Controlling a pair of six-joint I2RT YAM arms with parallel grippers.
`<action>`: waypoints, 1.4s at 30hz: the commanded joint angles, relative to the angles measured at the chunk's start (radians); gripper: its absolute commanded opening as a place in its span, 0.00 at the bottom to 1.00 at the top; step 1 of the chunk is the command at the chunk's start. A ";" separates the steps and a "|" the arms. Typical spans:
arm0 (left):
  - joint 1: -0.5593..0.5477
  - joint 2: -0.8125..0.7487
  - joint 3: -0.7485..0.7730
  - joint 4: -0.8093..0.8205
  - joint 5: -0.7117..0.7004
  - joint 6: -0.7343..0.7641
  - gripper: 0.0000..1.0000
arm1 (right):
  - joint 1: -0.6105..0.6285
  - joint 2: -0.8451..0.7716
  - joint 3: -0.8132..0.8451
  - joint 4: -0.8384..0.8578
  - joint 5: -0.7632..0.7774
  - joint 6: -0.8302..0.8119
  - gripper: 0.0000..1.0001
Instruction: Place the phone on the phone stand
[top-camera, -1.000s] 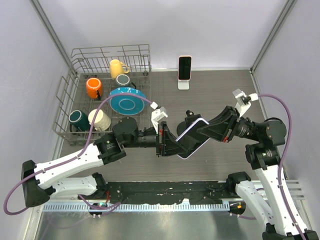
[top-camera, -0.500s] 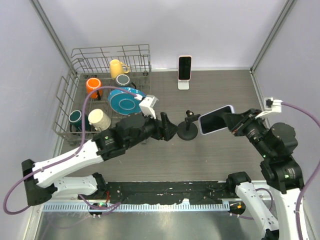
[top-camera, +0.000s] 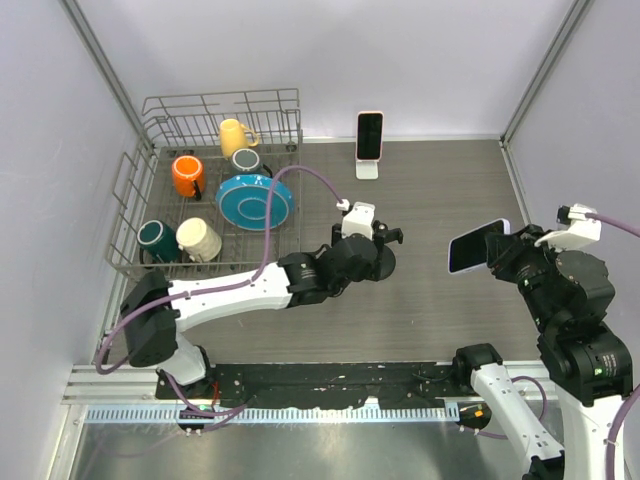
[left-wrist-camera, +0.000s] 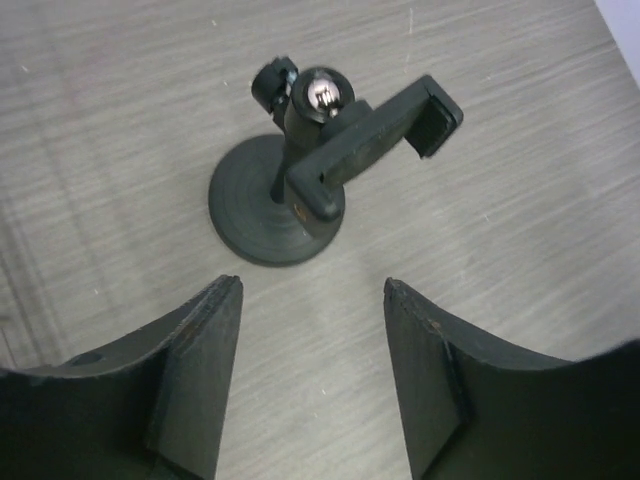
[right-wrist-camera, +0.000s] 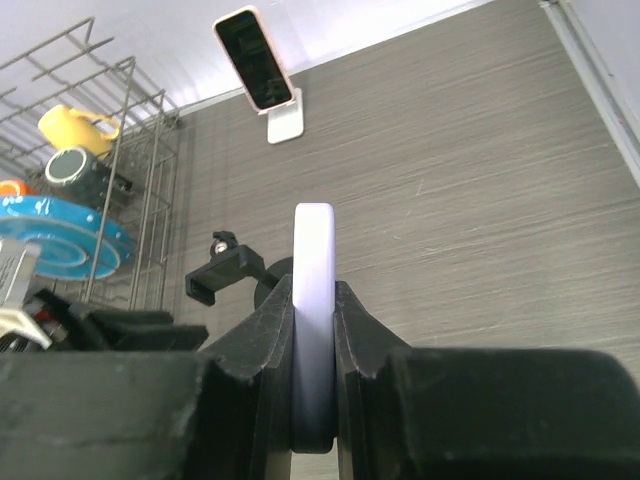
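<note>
Lavender phone edge-on, clamped between right fingers, left fingers spread apart near black phone stand.

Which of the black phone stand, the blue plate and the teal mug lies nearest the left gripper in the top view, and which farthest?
1. Black phone stand, just ahead of the open left gripper.
2. Blue plate, back and to the left.
3. Teal mug, far left.

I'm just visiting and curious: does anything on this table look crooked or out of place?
The black round-based phone stand: its clamp arm looks tilted sideways, not level. Otherwise nothing odd; the lilac-cased phone is pinched edge-on in the right tool, not yet on the stand.
</note>
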 joint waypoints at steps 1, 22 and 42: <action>0.001 0.041 0.062 0.097 -0.119 0.067 0.59 | -0.002 0.036 0.006 0.106 -0.157 -0.063 0.01; 0.036 0.110 0.091 0.143 -0.130 0.268 0.00 | 0.000 0.124 -0.097 0.112 -0.429 -0.135 0.01; 0.183 -0.263 -0.188 0.046 0.577 0.524 0.00 | 0.056 0.188 -0.090 0.158 -0.857 -0.141 0.01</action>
